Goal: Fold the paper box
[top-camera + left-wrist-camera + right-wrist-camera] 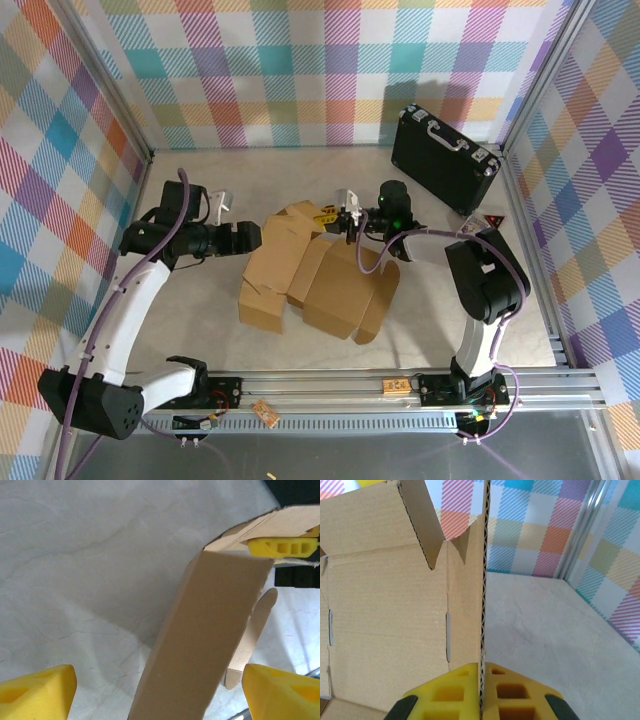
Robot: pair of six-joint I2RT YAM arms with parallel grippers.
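Two arms stood at the near edge of a pale, marble-veined table (250, 175). It was shut in by plaid cloth walls (60, 120) on the left, at the back and on the right, with aluminium posts at the corners and a slotted metal rail (330, 383) along the near side. Near the middle of the table we saw the paper box (335, 290), a brown corrugated sheet partly raised. Its right part lay flat and open, while panels on its left and far side stood up. At the far right a black case (445, 160) with silver trim sat by the back wall, well apart from the box.

The left arm (125, 310) rose from its base, bent at the elbow and reached rightward, high over the table, so that the left gripper (256, 237) was just short of the box's left side. In its wrist view we found the yellow pads (37, 692) spread wide apart, with a standing cardboard panel between them and neither pad clearly touching it. The right arm (490, 280) climbed from its base at the right, folded over and reached leftward, with the right gripper (347, 221) at the box's far edge. From its wrist camera we saw its two yellow fingers (450, 690) pressed together on the thin edge of an upright cardboard wall, the corrugation pinched between them.
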